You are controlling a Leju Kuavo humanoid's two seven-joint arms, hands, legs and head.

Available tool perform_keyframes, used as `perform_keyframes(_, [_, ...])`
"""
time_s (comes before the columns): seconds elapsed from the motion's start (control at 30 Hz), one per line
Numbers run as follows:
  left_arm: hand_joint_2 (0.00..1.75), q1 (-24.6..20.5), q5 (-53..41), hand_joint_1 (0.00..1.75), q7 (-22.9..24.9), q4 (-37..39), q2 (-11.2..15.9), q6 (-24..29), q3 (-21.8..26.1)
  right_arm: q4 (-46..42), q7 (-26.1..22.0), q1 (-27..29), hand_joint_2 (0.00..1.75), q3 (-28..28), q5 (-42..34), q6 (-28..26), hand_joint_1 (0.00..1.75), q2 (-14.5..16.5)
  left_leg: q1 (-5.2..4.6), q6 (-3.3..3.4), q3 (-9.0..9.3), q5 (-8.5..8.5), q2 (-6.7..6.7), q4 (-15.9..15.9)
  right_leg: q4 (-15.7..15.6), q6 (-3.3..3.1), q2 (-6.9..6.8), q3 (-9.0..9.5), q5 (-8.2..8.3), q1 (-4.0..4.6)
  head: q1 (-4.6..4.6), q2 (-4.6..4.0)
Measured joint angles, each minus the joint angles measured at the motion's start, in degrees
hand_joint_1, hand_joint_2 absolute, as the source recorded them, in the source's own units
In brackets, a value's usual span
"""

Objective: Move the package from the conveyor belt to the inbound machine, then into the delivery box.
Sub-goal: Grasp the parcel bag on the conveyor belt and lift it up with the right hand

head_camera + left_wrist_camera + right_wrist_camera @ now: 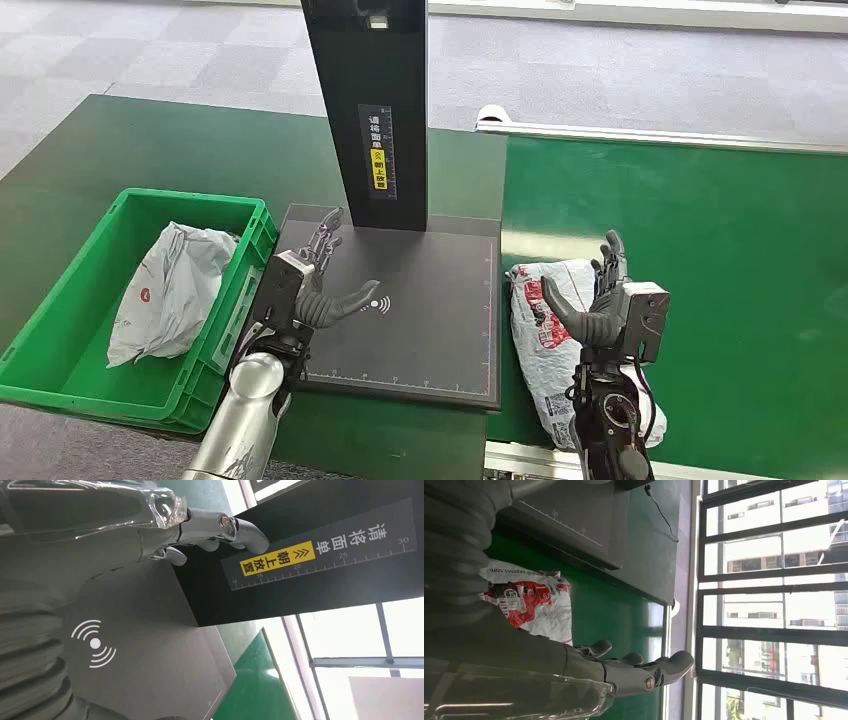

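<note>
While both hands hung empty, the scene from left to right read:

Green crate [60,360]: sat at the far left on the dark green table [120,150]; a grey-white bag [170,290] lay crumpled inside it.

Left hand [310,290]: hovered over the left part of the scanner plate, fingers spread apart, holding nothing; the left wrist view showed its fingers [235,530] extended near the black column.

Inbound machine [420,340]: flat black plate with a white wireless mark [378,304], just right of the crate; black column [365,100] with a yellow label stood upright at its back.

Package [545,330]: white bag with red print, lay on the green conveyor belt [720,270], just beside the plate's right edge.

Right hand [610,305]: over the package, fingers apart and extended, not clamped on it; whether it touched the bag, cannot tell.
</note>
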Motion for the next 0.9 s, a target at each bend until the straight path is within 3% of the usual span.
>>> perform_keyframes(0.5, [1.75, 0.0, 0.0, 0.0, 0.07, 0.0, 0.0, 0.02, -0.06, -0.47, 0.18, 0.29, 1.75, -0.04, 0.04, -0.54, 0.0, 0.21, 0.0, 0.0, 0.0, 0.0, 0.0, 0.0, 0.0, 0.0, 0.0, 0.0, 0.0, 0.0, 0.0, -0.02])
perform_keyframes(0.67, [1.75, -0.01, 0.16, 0.0, 0.47, 0.02, 0.01, 0.3, -0.39, -0.86, 3.69, 0.59, 1.75, 0.04, 0.44, -1.96, 0.0, 0.19, 0.0, 0.0, -0.01, 0.0, 0.01, 0.0, 0.0, 0.0, 0.0, 0.0, 0.0, 0.0, 0.0, -0.01])
perform_keyframes(0.73, [1.75, -0.01, 0.26, 0.0, 0.73, 0.02, 0.03, 0.5, -0.45, -0.58, 8.03, 0.56, 1.75, 0.48, 4.0, -1.81, 0.0, -0.35, 0.0, 0.0, -0.01, 0.0, 0.02, 0.0, 0.0, 0.0, 0.01, 0.0, 0.0, 0.0, 0.0, -0.02])
perform_keyframes(0.9, [1.75, 0.3, 0.42, 0.0, 2.09, -0.58, 0.42, 0.78, -0.37, 0.67, 20.31, 0.57, 1.75, 2.67, 27.27, -1.13, 0.0, -3.05, 0.0, 0.0, 0.0, 0.0, -0.03, 0.0, 0.0, 0.0, 0.0, 0.01, 0.0, 0.0, 0.01, -0.02])
